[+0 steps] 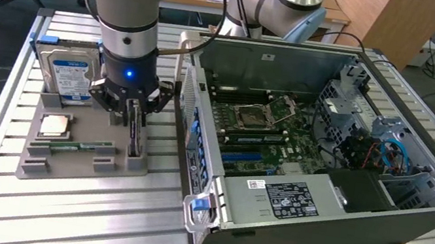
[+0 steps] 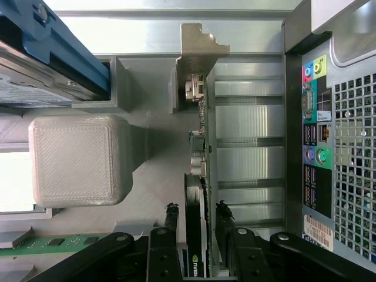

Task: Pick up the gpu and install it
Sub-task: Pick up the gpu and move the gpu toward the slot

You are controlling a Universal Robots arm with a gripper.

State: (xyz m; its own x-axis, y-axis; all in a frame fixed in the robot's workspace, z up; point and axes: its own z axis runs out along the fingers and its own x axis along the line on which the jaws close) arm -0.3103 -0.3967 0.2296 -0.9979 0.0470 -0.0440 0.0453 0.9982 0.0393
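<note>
Silver slatted aluminium table [image 1: 86, 223]: carries a grey plastic parts holder [image 1: 68, 168] on the exterior view's left and an open dark-grey metal computer case [image 1: 341, 232], laid on its side, on the right.

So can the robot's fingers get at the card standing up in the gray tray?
Probably yes. The fingers hang open on either side of the gpu, which stands on edge in the gray tray, and nothing sits between them. The hard drive stands off to one side.

Thin black gpu [image 2: 195, 223], silver end bracket [image 2: 197, 50], standing on edge in grey holder [image 1: 69, 167]
</note>
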